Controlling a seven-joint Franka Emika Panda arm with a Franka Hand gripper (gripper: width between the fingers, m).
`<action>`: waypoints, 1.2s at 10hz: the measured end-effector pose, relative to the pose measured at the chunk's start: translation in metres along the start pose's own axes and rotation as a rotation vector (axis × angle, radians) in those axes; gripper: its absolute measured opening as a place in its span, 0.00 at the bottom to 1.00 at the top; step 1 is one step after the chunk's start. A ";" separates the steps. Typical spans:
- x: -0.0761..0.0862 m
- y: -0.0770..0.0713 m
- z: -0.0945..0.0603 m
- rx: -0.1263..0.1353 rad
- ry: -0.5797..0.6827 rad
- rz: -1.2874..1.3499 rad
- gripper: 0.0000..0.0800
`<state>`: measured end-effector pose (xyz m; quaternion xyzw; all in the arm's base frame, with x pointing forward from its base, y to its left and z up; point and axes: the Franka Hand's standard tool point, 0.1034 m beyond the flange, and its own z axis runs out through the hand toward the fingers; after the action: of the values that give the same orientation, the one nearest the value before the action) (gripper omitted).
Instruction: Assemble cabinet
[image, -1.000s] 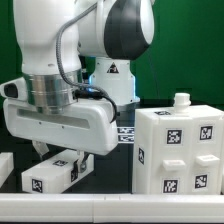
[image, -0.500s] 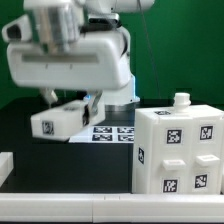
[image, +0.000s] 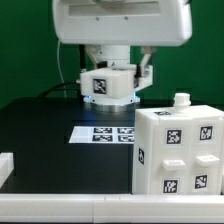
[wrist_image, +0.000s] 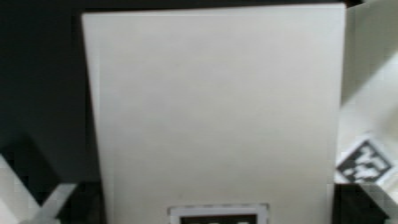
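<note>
Looking through the exterior view, I see my gripper (image: 112, 72) raised above the table (image: 45, 125), its fingers closed on a white panel (image: 107, 85) whose tag faces the camera. That panel hangs in the air, well clear of the marker board (image: 101, 133) below it. On the exterior view's right stands the cabinet box (image: 178, 148), tags and raised squares on its front, a small knob (image: 181, 100) on top. Through the wrist view the panel (wrist_image: 214, 105) fills nearly everything.
</note>
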<state>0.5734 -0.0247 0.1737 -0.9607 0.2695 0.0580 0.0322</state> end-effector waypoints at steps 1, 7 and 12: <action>0.001 0.003 0.001 -0.001 -0.002 0.006 0.69; -0.016 -0.051 -0.010 -0.058 0.077 -0.063 0.69; -0.014 -0.081 -0.006 -0.024 0.083 -0.037 0.69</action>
<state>0.6042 0.0508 0.1840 -0.9675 0.2520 0.0208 0.0103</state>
